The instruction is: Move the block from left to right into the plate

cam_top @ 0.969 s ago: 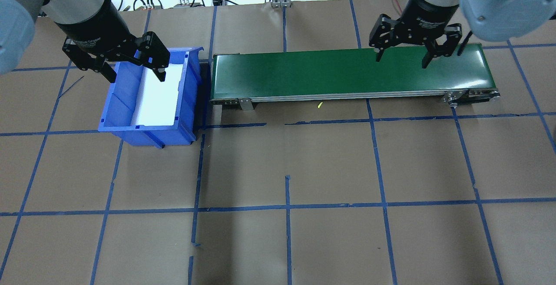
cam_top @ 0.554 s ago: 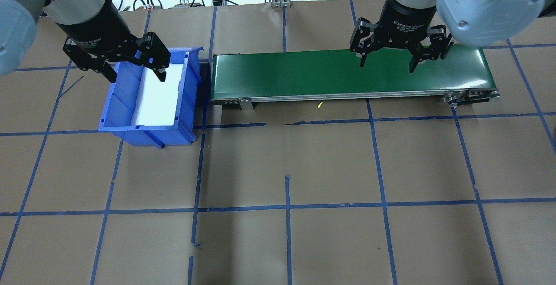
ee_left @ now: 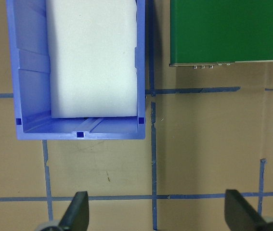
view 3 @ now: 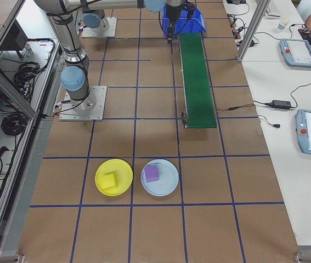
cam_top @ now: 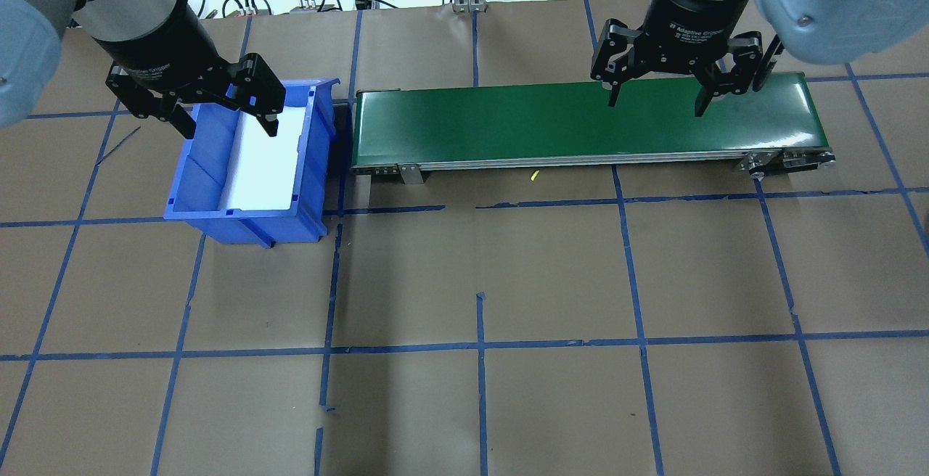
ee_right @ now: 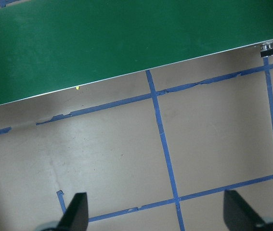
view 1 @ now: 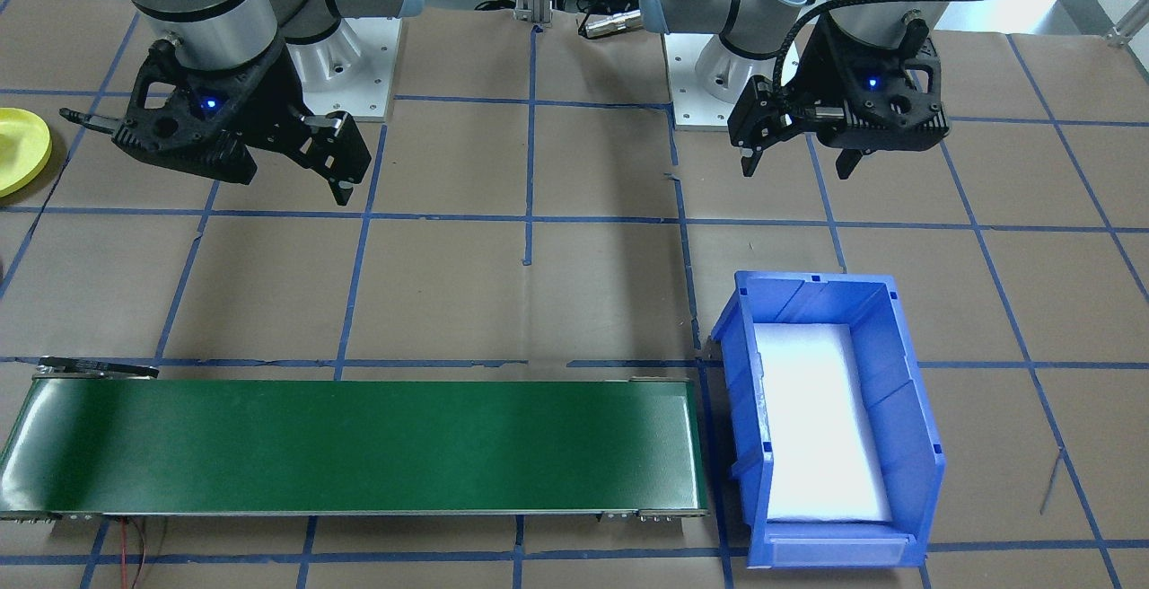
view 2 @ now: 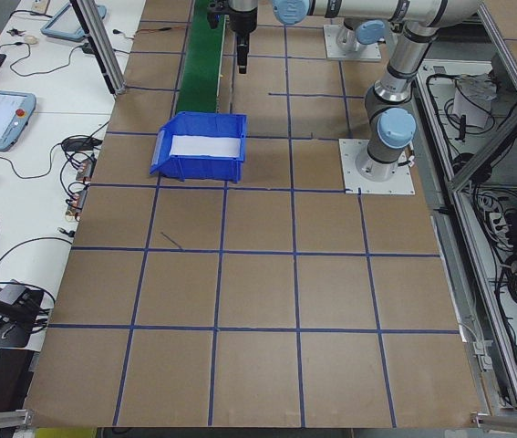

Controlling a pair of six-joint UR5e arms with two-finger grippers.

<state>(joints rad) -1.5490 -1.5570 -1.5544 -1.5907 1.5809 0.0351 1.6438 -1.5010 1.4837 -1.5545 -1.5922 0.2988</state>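
The right gripper [cam_top: 655, 101] hangs with its jaws spread wide and nothing between them, above the right half of the green conveyor belt [cam_top: 580, 124]; its wrist view shows only the belt's near edge and bare taped desk beneath the fingertips [ee_right: 76, 211]; the left gripper [cam_top: 225, 122] is likewise spread and empty, poised over the far end of the blue bin [cam_top: 247, 164], which stands at the belt's left end and holds only a white liner; no block lies in the bin or on the belt in any view.

Off the belt's right end, well apart from both arms, the yellow plate [view 3: 123, 170] sits near the desk's right edge with a yellow block [view 3: 108, 181] already resting in it; just beside it a pale blue plate [view 3: 169, 183] carries a purple block [view 3: 152, 173].

Judging by this, the transfer looks complete; nothing remains to carry unless another block is supplied.
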